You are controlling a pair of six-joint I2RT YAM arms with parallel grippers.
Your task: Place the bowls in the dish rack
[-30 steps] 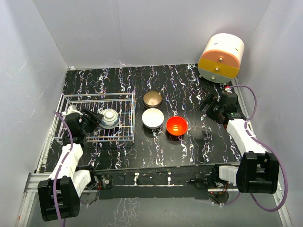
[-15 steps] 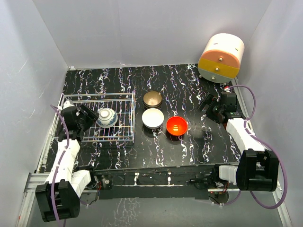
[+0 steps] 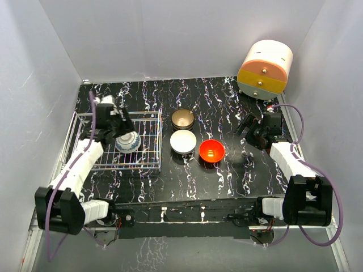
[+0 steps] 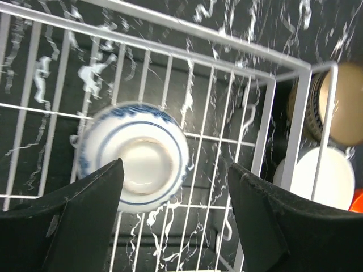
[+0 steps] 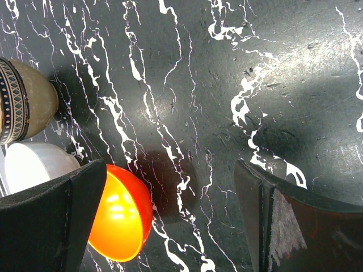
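Observation:
The blue-and-white bowl sits bottom-up inside the dish rack, in its right half. It also shows in the left wrist view. My left gripper hovers open and empty just above and behind this bowl; its midpoint in the wrist view is over the bowl's edge. The brown/gold bowl, white bowl and red-orange bowl stand on the table right of the rack. My right gripper is open and empty to the right of the red-orange bowl.
The round cream-and-orange drawer cabinet stands at the far right corner. Grey walls close in the black marbled table on three sides. In the right wrist view the white bowl and brown/gold bowl show at the left edge.
My left gripper let go of the blue-and-white bowl in the rack, drew back left, then swung up over the rack's far side. The right arm has barely moved.

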